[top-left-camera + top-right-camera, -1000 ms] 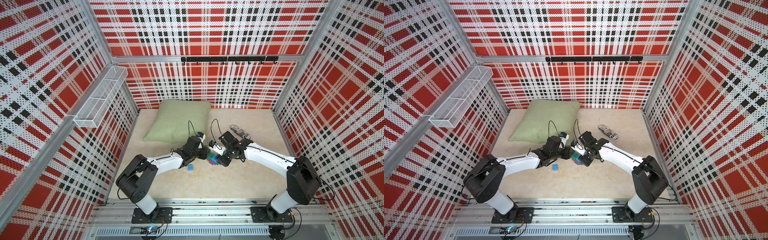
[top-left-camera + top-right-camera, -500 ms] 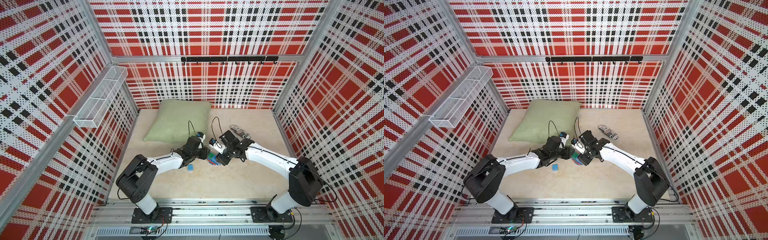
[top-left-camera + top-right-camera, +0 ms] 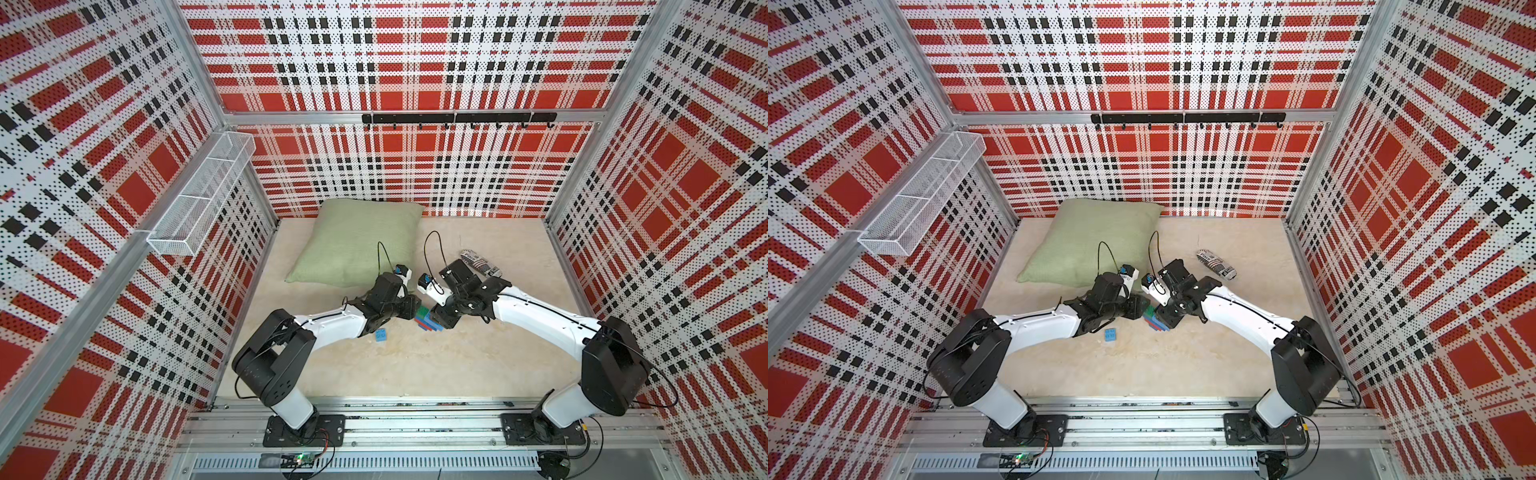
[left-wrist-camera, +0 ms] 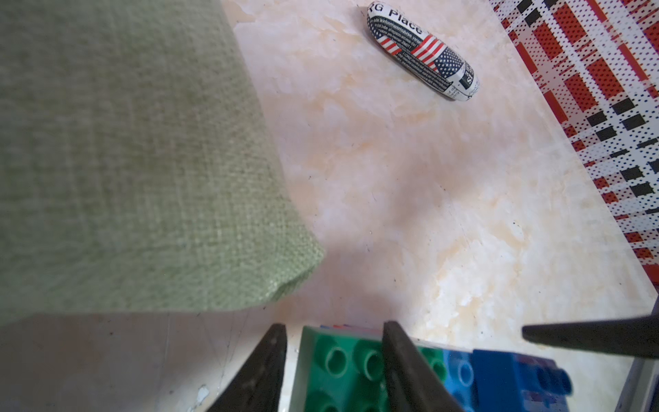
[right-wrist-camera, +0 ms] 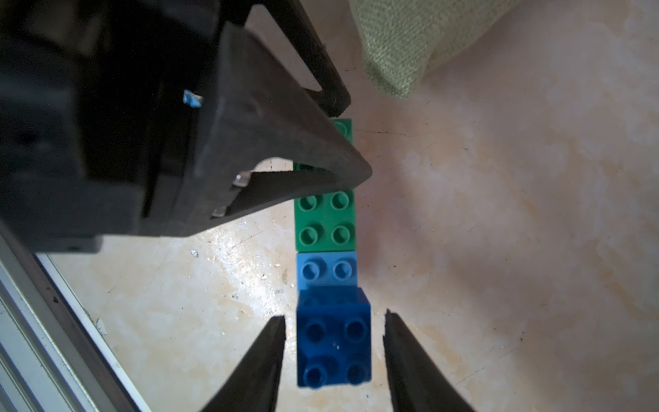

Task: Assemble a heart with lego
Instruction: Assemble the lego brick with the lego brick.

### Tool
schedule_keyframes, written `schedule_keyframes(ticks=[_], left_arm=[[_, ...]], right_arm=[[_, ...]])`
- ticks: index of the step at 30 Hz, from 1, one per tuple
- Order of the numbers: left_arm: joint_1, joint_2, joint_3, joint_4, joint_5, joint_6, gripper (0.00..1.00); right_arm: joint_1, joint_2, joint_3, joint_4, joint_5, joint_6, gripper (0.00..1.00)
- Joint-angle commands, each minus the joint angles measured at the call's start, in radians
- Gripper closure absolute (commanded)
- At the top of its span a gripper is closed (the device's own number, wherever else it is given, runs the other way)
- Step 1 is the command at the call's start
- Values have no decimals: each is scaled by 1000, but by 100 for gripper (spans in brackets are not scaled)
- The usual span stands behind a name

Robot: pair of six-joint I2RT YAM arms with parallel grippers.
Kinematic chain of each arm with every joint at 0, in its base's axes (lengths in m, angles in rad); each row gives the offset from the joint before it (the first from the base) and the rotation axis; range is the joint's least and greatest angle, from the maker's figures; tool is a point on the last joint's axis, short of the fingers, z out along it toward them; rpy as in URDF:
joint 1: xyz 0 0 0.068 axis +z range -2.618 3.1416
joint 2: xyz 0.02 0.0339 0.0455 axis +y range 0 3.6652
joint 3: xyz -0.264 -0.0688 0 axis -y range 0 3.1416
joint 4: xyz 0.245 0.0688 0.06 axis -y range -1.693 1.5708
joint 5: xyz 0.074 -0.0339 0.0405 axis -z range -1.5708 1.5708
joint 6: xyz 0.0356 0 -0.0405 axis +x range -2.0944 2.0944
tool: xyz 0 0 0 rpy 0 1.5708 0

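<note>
Right claw [image 5: 334,315] brackets glossy dark blue brick [image 5: 333,342], slim gaps either side; left claw [image 4: 334,324] parted, finger [image 4: 403,356] over studded green brick [image 4: 342,367]. One light blue brick [image 3: 380,334] loose on desk [image 3: 415,365].

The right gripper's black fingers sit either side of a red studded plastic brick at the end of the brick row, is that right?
Only the colour is wrong. The right wrist view shows the black fingers of the right gripper either side of a dark blue studded plastic brick at the end of the brick row.
</note>
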State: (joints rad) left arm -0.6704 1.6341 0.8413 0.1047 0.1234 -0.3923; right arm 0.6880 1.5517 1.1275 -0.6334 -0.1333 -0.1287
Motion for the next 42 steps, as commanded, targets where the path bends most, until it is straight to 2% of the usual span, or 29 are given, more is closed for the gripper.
schedule_keyframes(ticks=[1,6,13,22,35,42], left_arm=[[-8,-3,16,-5,-11,13,51],[-8,-5,16,-6,-11,15,51],[-9,-4,13,-8,-13,13,51],[-9,-10,13,-10,-19,12,51],[-12,-11,8,-14,-22,6,51],[-12,-17,5,-16,-32,7,51]], right_arm=[[-10,-2,-19,18,-4,14,51],[-14,14,-14,5,3,12,52],[-14,17,-9,-1,-28,10,64],[3,2,-18,-27,21,35,65],[29,-9,-31,-19,5,60,65],[30,15,-23,-55,45,57,65]])
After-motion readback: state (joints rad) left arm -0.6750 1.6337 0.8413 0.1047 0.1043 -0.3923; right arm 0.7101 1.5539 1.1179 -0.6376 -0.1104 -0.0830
